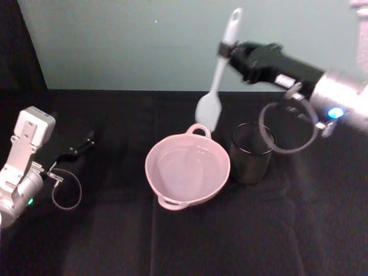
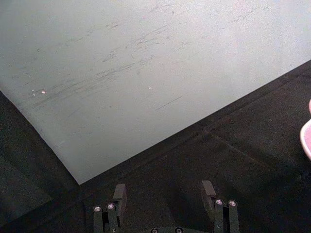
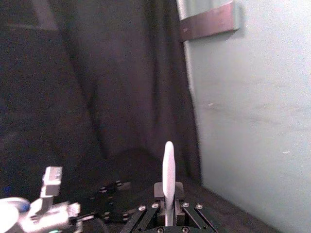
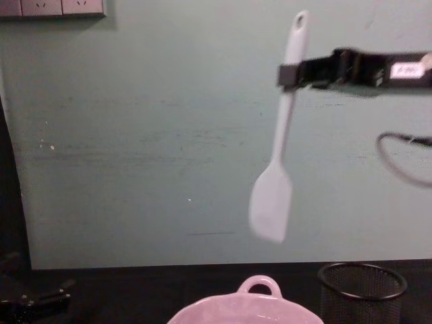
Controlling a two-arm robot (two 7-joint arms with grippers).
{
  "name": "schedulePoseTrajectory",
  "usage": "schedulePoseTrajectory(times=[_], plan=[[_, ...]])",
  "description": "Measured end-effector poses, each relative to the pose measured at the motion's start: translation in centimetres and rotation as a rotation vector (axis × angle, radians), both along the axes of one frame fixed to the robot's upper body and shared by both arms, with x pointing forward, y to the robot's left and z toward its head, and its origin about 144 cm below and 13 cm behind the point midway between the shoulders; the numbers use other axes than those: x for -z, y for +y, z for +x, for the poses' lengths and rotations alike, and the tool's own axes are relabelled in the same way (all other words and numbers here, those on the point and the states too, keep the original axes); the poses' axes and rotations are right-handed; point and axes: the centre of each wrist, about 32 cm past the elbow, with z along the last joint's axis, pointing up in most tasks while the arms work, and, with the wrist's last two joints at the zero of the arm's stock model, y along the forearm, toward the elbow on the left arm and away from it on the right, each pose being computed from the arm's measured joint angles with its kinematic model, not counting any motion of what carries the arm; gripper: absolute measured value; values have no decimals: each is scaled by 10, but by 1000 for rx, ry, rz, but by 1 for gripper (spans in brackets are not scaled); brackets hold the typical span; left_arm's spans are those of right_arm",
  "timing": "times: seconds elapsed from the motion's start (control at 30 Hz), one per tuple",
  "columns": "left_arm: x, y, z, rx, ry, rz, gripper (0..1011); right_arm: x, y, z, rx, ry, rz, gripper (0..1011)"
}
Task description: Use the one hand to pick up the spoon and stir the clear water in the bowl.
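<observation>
One spoon (image 1: 216, 86): white plastic, long slim handle with a hole at the top end, flat paddle head at the bottom. It is up in the air, pinched by the right gripper (image 1: 227, 52) high on the handle, just under the hole end. The black fingers press on the handle from both sides, and the right wrist view shows the spoon standing up out of the closed pads. The spoon hangs near upright, slightly tilted, with the hole end leaning to the robot's right and the paddle lower and to the left. The paddle head is over the far rim of the bowl (image 1: 149, 169), by the far loop handle (image 1: 199, 130). The chest view shows clear air between paddle and bowl, so they are not touching.

Bowl: wide, pale pink, glossy, at the centre of the black table (image 1: 115, 241), with a second loop on the near rim. The water (image 1: 187, 167) inside is colourless, with only a faint shine on the bottom. A black mesh cup (image 1: 250, 152) stands upright just beside the bowl on the robot's right; cannot tell whether they touch.

The right arm comes in from the right on a silver wrist with a blue light. The left gripper (image 1: 87, 141) is low over the table at far left, well apart from the bowl, fingers spread with nothing between them. A pale green wall (image 1: 115, 46) is behind.
</observation>
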Motion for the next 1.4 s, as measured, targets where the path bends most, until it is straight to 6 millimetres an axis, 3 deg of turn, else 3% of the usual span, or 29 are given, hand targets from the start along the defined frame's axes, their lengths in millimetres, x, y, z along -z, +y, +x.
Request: schedulePoseTrajectory(times=[0.33, 0.57, 0.73, 0.97, 1.4], plan=[[0, 0, 0, 0, 0, 0, 1011, 60, 32, 31, -44, -6, -78, 105], [0, 0, 0, 0, 0, 0, 1011, 91, 38, 54, -23, -13, -131, 106], [0, 0, 0, 0, 0, 0, 1011, 102, 37, 60, -10, -9, -158, 106], [0, 0, 0, 0, 0, 0, 1011, 110, 38, 51, -42, 26, -155, 106], [0, 0, 0, 0, 0, 0, 1011, 119, 59, 43, -89, 64, -92, 106]])
